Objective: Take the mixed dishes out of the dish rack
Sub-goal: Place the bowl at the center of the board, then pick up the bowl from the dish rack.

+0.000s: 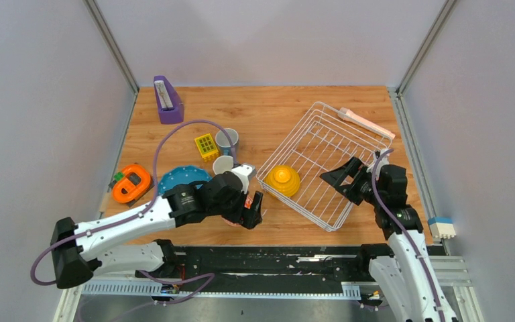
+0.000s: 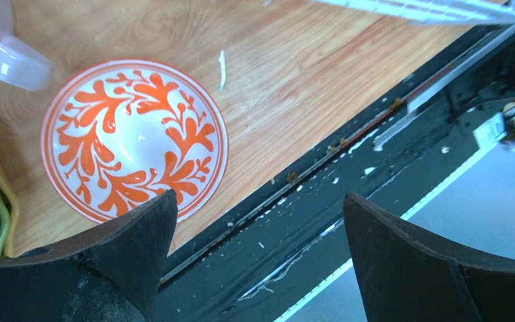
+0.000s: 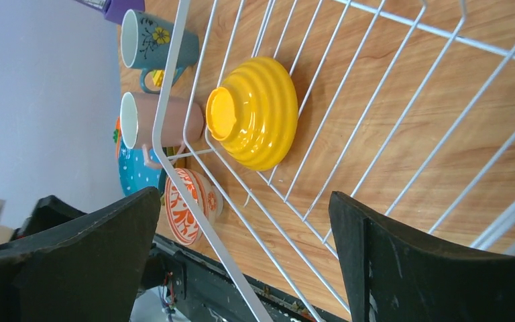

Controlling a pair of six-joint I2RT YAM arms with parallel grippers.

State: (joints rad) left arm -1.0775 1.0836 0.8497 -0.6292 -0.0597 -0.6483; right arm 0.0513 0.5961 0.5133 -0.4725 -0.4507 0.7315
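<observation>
"So, which step is this?"
"The left gripper (image 2: 258, 198) gapes empty over the orange-patterned cup (image 2: 134, 137) on the table (image 1: 275, 107). Only the yellow bowl (image 1: 283, 180) sits upturned in the dish rack's (image 1: 288, 141) nine o'clock corner."
"Next?"
"The right gripper (image 3: 245, 194), spread and empty, should reach toward nine o'clock and pinch the bowl's foot."

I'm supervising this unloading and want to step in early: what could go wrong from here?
The orange-patterned cup sits close to the table's near edge, by the open left gripper; a nudge might push it off. The yellow bowl lies upside down in the dish rack, so the open right gripper may slip on its dome or drag the rack.
</observation>
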